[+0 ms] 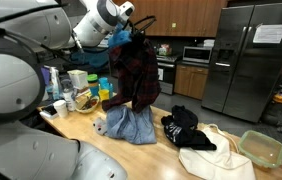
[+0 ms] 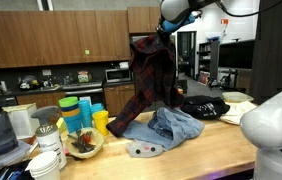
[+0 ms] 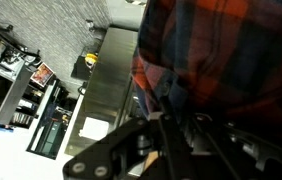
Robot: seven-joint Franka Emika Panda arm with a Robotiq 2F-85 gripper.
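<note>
A red and dark plaid shirt (image 1: 133, 72) (image 2: 149, 82) hangs in the air over the wooden counter, with my gripper (image 1: 129, 32) (image 2: 165, 32) shut on its top edge. Its lower hem trails down to a crumpled blue denim garment (image 1: 131, 125) (image 2: 171, 128) lying on the counter. In the wrist view the plaid shirt (image 3: 226, 55) fills the upper right, pinched between the fingers of my gripper (image 3: 171, 120), which come in from the bottom.
A black garment (image 1: 184, 127) (image 2: 203, 108), a white cloth (image 1: 216, 158) and a clear container (image 1: 263, 148) lie on the counter. Cups, bowls and bottles (image 2: 76, 120) (image 1: 76, 88) crowd one end. A steel fridge (image 1: 249, 60) stands behind.
</note>
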